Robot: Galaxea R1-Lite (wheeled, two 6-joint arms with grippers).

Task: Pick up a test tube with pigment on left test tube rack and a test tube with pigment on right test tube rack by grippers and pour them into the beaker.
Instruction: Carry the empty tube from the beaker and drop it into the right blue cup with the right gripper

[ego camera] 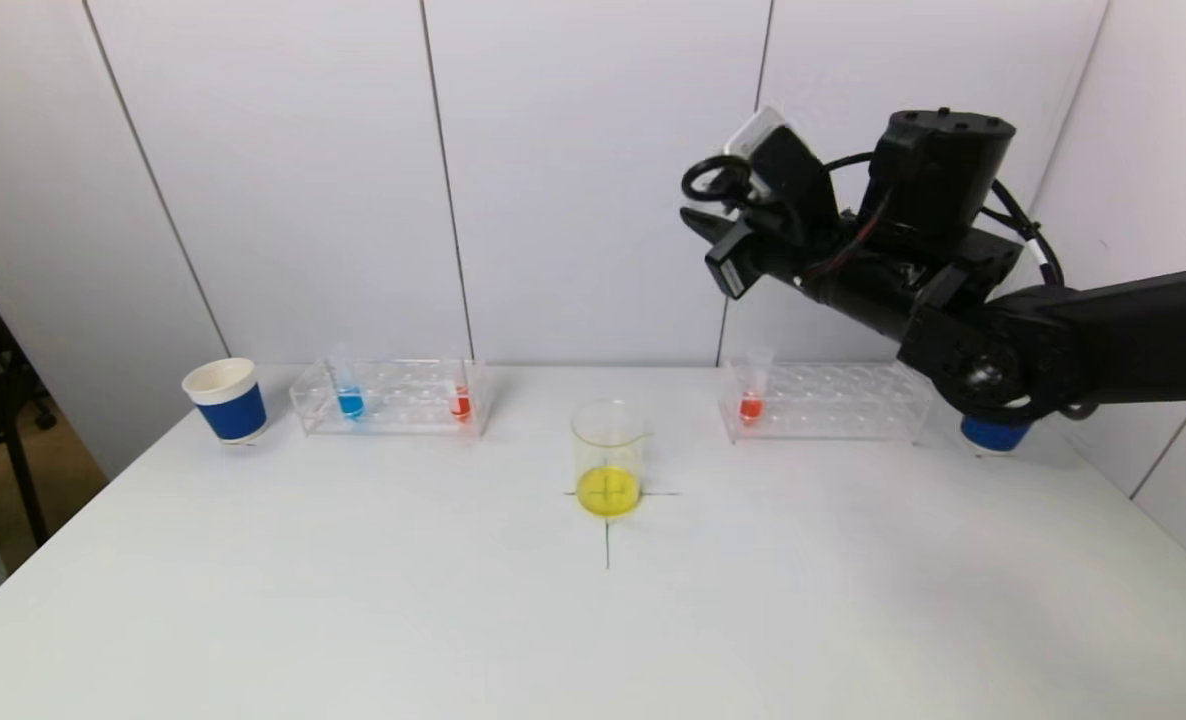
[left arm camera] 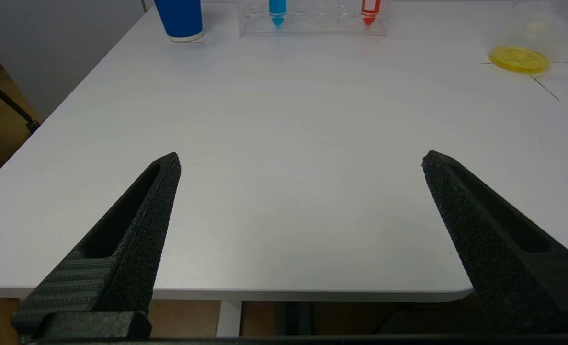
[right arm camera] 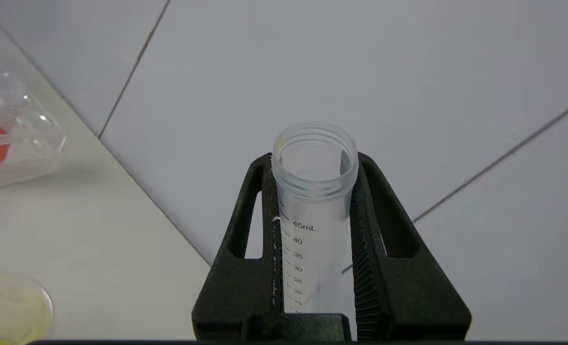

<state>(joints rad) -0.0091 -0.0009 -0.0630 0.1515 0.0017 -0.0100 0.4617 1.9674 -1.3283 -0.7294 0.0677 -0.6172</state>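
Nearest my head camera is the bare white tabletop (ego camera: 353,620), with the beaker (ego camera: 609,458) standing on a drawn cross at its middle, a pool of yellow liquid in its bottom. I see my right claw (right arm camera: 312,191) raised high above the tabletop's right side, clamped on an empty graduated test tube (right arm camera: 312,211) whose open mouth pokes out past the fingertips. Below that arm sits the right test tube rack (ego camera: 825,402), holding one tube of red pigment (ego camera: 751,400) at its left end. Across the tabletop, the left test tube rack (ego camera: 391,398) carries a blue tube (ego camera: 349,395) and a red tube (ego camera: 461,397), with a blue paper cup (ego camera: 225,400) just beside it. My left claw (left arm camera: 301,165) hangs low over the tabletop's near edge, fingers spread wide apart, gripping nothing.
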